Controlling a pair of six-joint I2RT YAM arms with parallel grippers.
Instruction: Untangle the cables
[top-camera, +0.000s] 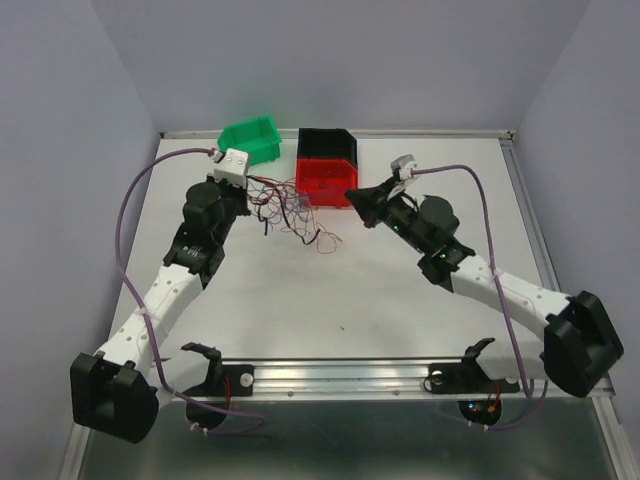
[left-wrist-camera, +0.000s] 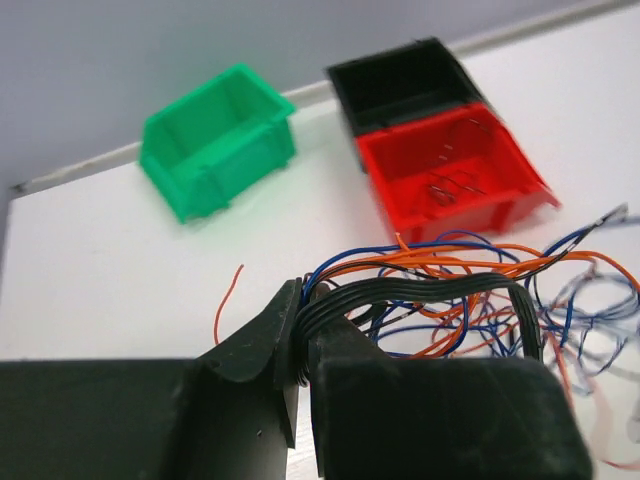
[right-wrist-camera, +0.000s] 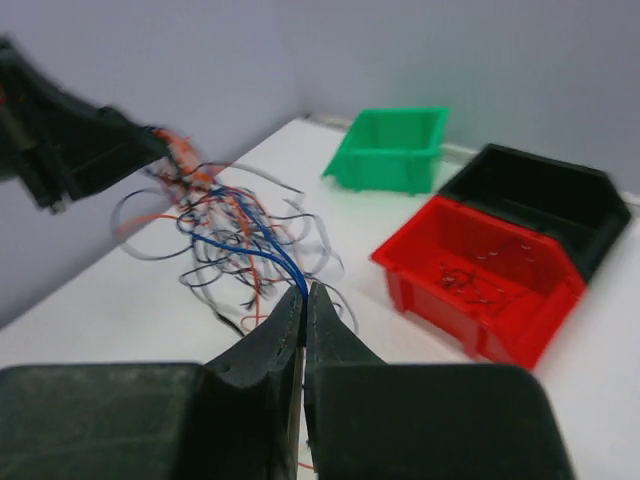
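left fingers (left-wrist-camera: 255, 345): pinched tight on a flat band of black strands at one end of the cables (left-wrist-camera: 470, 290).
right fingers (right-wrist-camera: 262, 345): pressed together, with a few dark blue strands running into the seam at their tips. It looks like a pinch on those strands.
cables: a loose tangle strung between the two arms over the surface (left-wrist-camera: 120, 270), just beside the red bin (left-wrist-camera: 460, 212). Orange, blue and black loops cross one another mid-span.
step in hand: draw the blue strands out of the knot.
how to do it well: hold the left anchor steady. Pull the right end away slowly, along the strand's own line. Pause if neighbouring loops tighten, then re-grip nearer the snag.
risk: such thin wire may slip from the tips, or drag the whole bundle along.
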